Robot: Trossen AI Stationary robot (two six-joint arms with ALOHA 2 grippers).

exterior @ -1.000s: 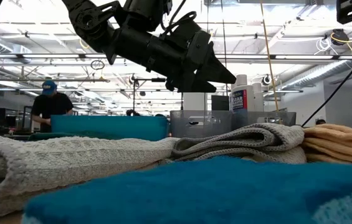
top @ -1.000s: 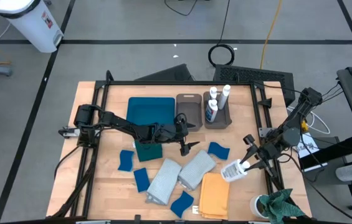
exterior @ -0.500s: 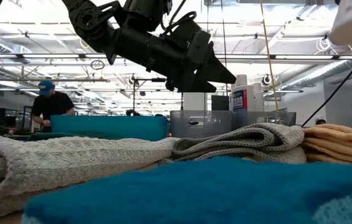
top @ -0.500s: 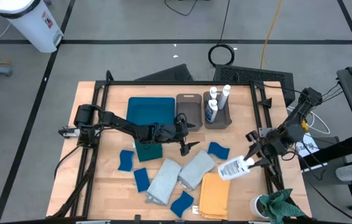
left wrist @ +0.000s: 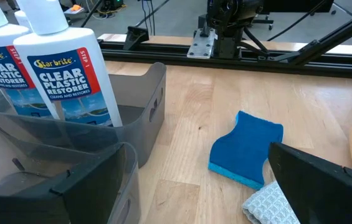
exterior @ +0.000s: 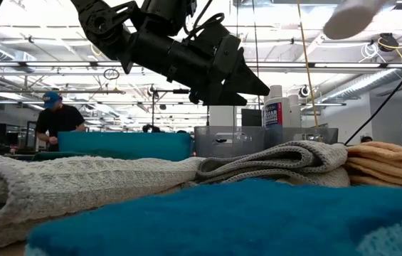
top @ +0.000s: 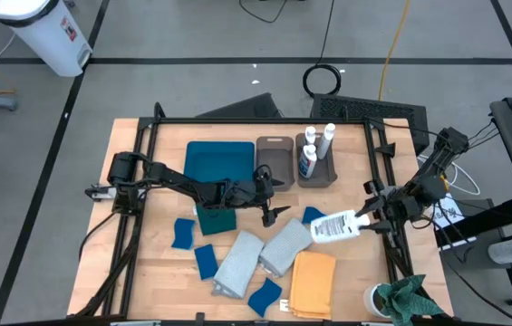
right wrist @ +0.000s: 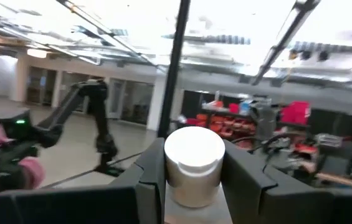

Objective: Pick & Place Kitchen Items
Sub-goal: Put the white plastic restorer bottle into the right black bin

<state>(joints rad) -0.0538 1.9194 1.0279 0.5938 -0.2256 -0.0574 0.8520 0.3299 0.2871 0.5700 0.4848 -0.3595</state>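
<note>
Right gripper (top: 371, 215), clamped on a small white plastic bottle (top: 332, 227), has carried it leftward, binward; left gripper (top: 269, 215) waits wide.

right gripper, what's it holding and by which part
The right gripper holds a small white bottle by its neck, just below the cap, with the body sticking out sideways over the table. The left gripper is open and holds nothing.

Two white bottles (left wrist: 70, 74) standing in a grey bin (left wrist: 144, 118), upper left of the left wrist view, carry blue labels reading "Star brite", "STEP 1", "CLEAR PLASTIC RESTORER" and, smaller, "cleans and restores". No other text is legible.
</note>
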